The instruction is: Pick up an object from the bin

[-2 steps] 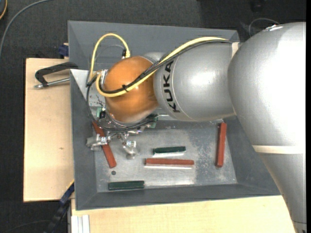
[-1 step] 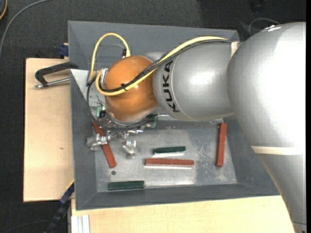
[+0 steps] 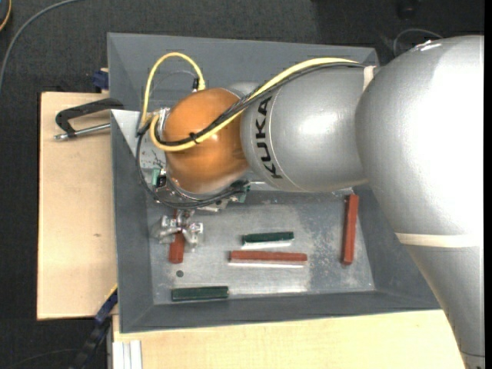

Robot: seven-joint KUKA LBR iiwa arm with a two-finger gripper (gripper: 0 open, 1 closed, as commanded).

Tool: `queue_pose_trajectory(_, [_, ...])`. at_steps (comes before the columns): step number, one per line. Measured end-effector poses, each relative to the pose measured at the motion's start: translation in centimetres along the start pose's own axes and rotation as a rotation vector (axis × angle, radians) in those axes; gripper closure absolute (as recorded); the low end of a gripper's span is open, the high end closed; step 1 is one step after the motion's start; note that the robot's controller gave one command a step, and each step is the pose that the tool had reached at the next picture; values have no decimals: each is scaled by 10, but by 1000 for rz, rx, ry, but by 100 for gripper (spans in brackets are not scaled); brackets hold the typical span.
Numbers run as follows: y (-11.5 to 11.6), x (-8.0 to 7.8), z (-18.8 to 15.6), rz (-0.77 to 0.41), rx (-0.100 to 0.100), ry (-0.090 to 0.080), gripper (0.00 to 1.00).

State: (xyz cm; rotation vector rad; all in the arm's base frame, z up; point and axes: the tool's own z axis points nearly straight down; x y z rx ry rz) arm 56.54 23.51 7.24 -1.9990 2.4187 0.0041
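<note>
We count four loose sticks. A long red stick (image 3: 267,257) lies flat, running 9 to 3 o'clock. A shorter green stick (image 3: 267,238) lies just beside it at 12 o'clock, parallel and not touching. At 3 o'clock from that pair, apart from both, a red bar (image 3: 350,229) runs roughly 12 to 6. A dark stick (image 3: 200,292) lies at 8 o'clock from the red stick, also running 9 to 3.
</note>
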Motion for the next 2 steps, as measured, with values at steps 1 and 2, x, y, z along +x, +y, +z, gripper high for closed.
queue_pose_trajectory(1, [-1,-3,-52,3,6,-3,100])
queue_pose_trajectory(2, [-4,-6,-124,6,11,-6,100])
